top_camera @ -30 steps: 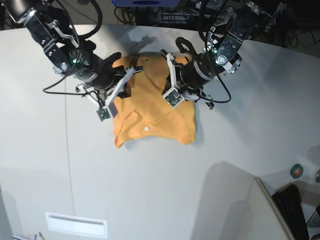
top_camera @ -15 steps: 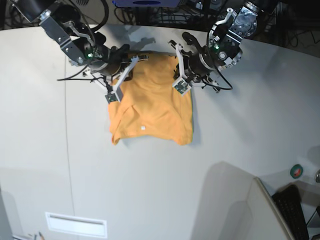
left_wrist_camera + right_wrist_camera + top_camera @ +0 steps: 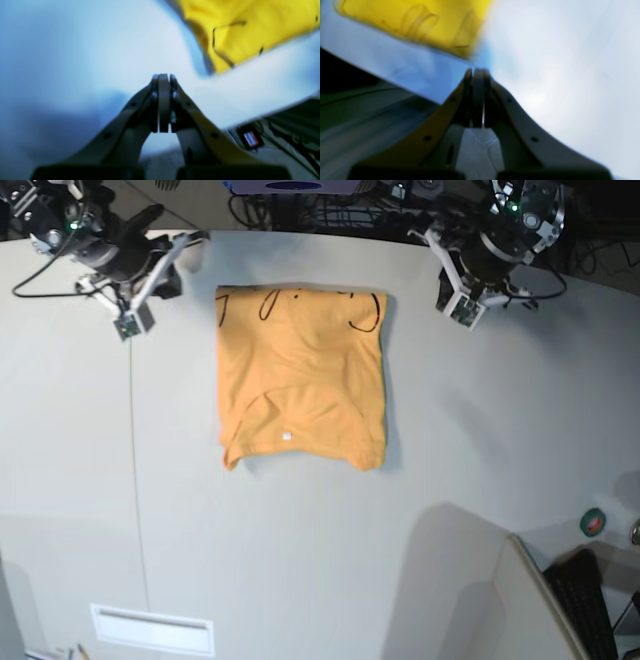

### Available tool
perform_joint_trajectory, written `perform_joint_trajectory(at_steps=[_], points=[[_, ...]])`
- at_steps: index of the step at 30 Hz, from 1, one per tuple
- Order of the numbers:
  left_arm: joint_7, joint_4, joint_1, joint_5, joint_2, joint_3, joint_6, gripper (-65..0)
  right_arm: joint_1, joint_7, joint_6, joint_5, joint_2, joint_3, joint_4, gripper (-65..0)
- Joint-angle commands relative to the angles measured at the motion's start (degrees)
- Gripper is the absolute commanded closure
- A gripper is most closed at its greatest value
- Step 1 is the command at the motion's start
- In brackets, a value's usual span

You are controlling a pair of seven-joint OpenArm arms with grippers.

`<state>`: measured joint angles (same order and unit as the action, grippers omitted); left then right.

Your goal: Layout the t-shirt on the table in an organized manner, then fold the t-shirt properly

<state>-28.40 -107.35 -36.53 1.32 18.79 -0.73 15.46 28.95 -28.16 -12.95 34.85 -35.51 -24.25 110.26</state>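
The orange-yellow t-shirt [image 3: 300, 375] lies flat on the white-grey table [image 3: 300, 560] as a rough rectangle. Its black line markings run along the far edge and the small white neck tag [image 3: 288, 437] sits near the front edge. My left gripper [image 3: 432, 240] hovers off the shirt's far right corner, shut with nothing in it [image 3: 163, 77]; a shirt corner [image 3: 250, 30] shows blurred beyond it. My right gripper [image 3: 190, 242] is off the far left corner, also shut and empty [image 3: 477, 71], with the shirt [image 3: 420, 22] blurred ahead.
A thin dark seam [image 3: 135, 480] runs down the table's left part. A white label [image 3: 152, 628] lies near the front edge. At the right are a round green-red object [image 3: 593, 522], a dark keyboard [image 3: 590, 600] and a slanted panel [image 3: 480, 600]. Cables lie beyond the far edge.
Both grippers have left the shirt's far edge and swung outward and back toward the table's far corners. The shirt now lies flatter, its far edge about where it was.
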Motion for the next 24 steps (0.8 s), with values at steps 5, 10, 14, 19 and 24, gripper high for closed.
perform_joint_trajectory(at_steps=[5, 10, 14, 19, 24], points=[[0.49, -0.56, -9.75, -0.4, 0.33, -1.86, 0.32, 0.0, 15.75, 0.69, 0.86, 0.27, -2.25, 6.18, 2.75, 0.0], [0.49, 4.89, -13.8, -0.4, 0.33, -1.42, 0.32, 0.0, 24.54, -0.89, 2.62, 0.27, -2.69, 4.69, 2.4, 0.0], [1.72, 18.52, -10.63, -0.4, 0.07, -1.33, 0.32, 0.0, 21.82, -4.41, 10.18, 0.27, -1.55, 1.52, -4.98, 0.0], [17.72, 42.78, -4.48, -0.4, 0.16, 2.27, 0.32, 0.0, 9.69, -4.06, 12.99, 0.45, 1.53, -8.06, -26.08, 0.0], [35.92, 74.08, 7.57, -0.31, -0.19, 7.46, 0.32, 0.0, -0.69, 5.96, 12.99, 0.18, 8.03, -19.57, -49.11, 0.0]])
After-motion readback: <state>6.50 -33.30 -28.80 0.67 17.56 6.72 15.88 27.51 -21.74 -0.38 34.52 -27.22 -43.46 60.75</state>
